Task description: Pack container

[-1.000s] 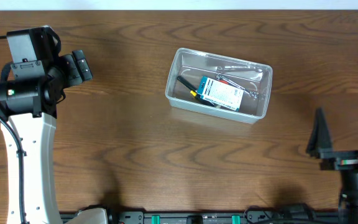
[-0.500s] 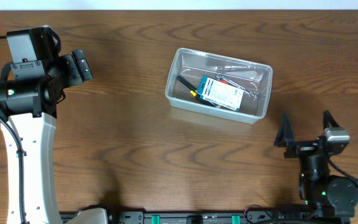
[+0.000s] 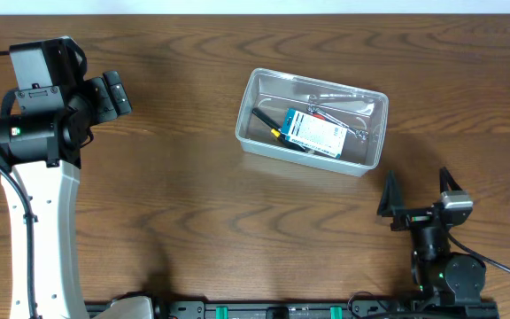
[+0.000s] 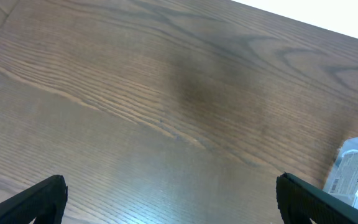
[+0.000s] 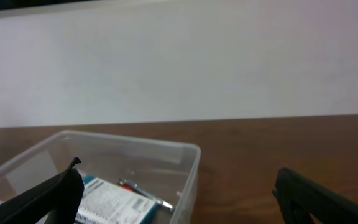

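The clear plastic container (image 3: 253, 91) stands on the table right of centre. Inside it lie a blue-and-white packet (image 3: 312, 133), a black pen-like tool with a yellow band (image 3: 268, 122) and a metal tool with red on it (image 3: 336, 120). The container also shows in the right wrist view (image 5: 191, 168) with the packet (image 5: 114, 202), and its packet edge shows in the left wrist view (image 4: 356, 168). My left gripper (image 3: 113, 93) is open and empty at the far left, well away from the container. My right gripper (image 3: 417, 199) is open and empty, in front of the container's right end.
The wooden table (image 3: 184, 195) runs to a pale wall at the back (image 5: 179, 62). The left arm's white body (image 3: 47, 230) stands along the left side. A black rail with fittings (image 3: 273, 310) lies along the front edge.
My right arm has swung left and forward from the right edge, and its open gripper now points at the container. The left arm and the container have not moved.
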`<action>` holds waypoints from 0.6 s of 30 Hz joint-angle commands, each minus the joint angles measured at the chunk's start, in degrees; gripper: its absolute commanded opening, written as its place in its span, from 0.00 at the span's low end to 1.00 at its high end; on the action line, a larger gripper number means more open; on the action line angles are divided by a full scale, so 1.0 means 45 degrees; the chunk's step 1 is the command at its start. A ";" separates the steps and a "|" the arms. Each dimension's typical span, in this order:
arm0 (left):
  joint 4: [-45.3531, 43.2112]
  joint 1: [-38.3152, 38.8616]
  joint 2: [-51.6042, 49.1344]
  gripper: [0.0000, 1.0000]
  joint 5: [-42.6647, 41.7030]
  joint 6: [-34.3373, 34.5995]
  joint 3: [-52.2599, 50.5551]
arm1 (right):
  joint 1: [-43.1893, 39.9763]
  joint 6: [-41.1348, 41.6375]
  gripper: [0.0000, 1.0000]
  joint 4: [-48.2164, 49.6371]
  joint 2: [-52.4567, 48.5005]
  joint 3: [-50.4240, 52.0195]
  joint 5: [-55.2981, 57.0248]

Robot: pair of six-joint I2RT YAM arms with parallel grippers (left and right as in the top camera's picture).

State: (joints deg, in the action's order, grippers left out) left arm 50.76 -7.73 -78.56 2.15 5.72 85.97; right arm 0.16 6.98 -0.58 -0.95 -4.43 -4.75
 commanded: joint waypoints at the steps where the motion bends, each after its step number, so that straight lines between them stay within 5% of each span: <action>1: 0.0000 -0.0015 -0.0010 0.98 0.0204 -0.0170 0.0194 | -0.0136 0.0097 0.99 0.0019 0.0146 0.0393 -0.0364; 18: 0.0000 -0.0015 -0.0010 0.98 0.0204 -0.0175 0.0194 | -0.0136 -0.2467 0.99 -0.0559 0.0146 0.0918 -0.1520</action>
State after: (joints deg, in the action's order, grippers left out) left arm 50.76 -7.73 -78.56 2.17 5.72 85.97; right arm 0.16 -1.04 -3.03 -0.86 -0.43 -10.44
